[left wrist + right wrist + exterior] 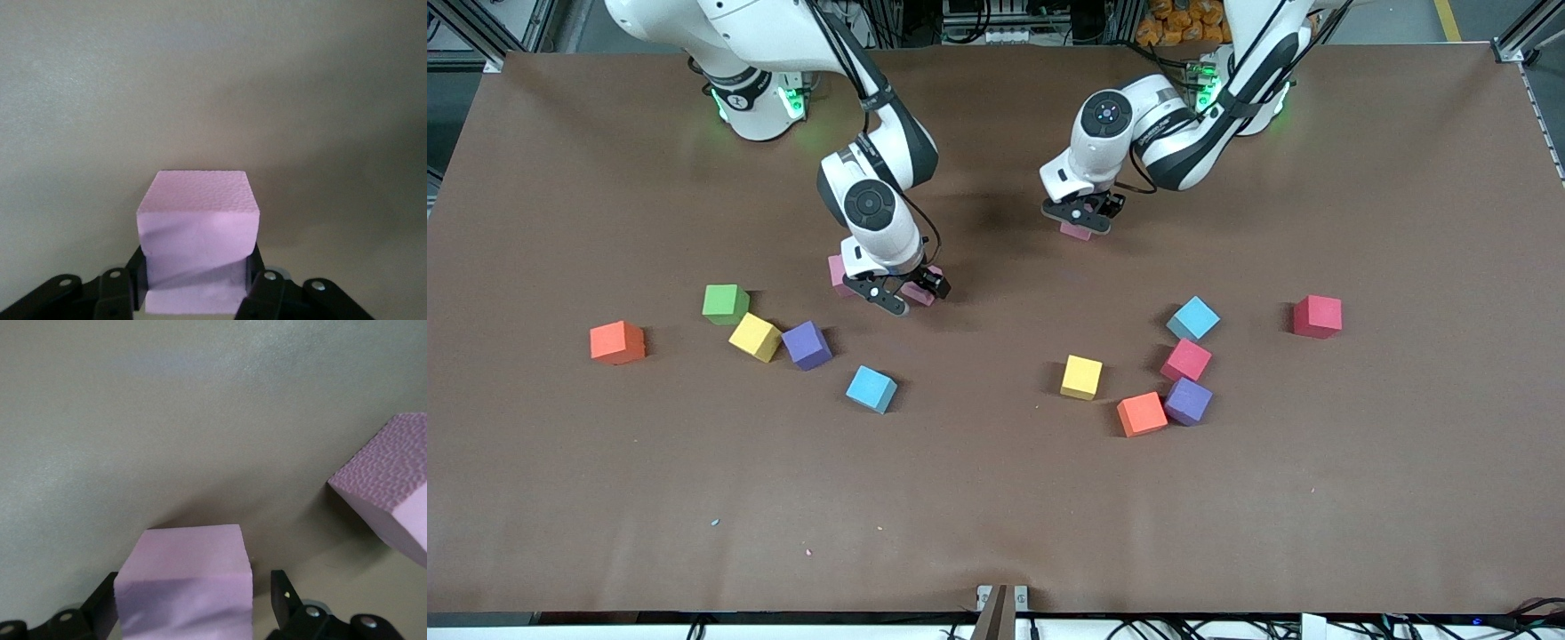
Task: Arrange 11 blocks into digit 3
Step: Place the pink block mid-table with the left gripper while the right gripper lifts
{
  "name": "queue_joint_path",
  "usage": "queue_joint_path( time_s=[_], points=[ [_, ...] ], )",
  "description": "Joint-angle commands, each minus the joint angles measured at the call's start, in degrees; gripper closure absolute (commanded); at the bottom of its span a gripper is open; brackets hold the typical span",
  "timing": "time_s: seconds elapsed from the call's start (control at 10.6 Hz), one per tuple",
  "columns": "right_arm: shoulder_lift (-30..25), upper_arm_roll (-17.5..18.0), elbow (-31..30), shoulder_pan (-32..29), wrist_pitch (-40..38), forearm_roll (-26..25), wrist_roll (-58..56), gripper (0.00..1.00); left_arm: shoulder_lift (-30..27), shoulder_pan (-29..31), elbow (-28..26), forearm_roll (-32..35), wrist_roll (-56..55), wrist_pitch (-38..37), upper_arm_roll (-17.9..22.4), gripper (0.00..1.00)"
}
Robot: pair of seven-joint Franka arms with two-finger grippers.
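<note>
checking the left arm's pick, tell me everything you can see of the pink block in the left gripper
The pink block is a small matte foam cube with a fine pebbled top and smooth pale sides, its edges crisp. It sits upright and square between the left gripper fingers, which press on two of its sides. In the front view it peeks out under the gripper, low at the brown table, apart from the other cubes. Whether it rests on the table cannot be told.

left end effector (195,283) down at the table (213,87), black fingers (263,287) pressed against both sides of a pink foam cube (198,230); cube upright, textured top face visible, bare table all around it
</note>
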Motion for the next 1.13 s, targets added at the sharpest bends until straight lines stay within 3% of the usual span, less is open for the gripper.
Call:
queue_joint_path(
  time_s=[0.0,0.19,0.66,1.04],
  points=[
    [-0.4,-0.3,-0.7,0.3,0.7,1.2,-4.0,0.79,1.0,0.2,4.0,1.9,-7.0,-2.8,-0.2,1.0],
    [-2.4,-0.3,-0.5,-0.8,-0.9,1.2,-6.9,0.82,1.2,-0.5,8.2,1.3,-12.6,-6.2,-0.3,1.0],
    [-8.6,-0.6,1.9,-5.6,-14.9,1.1,-26.5,0.83,10.0,-6.7,16.8,1.8,-29.3,-6.8,-0.2,1.0],
    [-10.4,-0.7,2.0,-7.7,-17.1,0.8,-36.1,0.83,12.0,-10.1,18.9,1.9,-30.6,-6.9,-0.1,1.0]
  ],
)
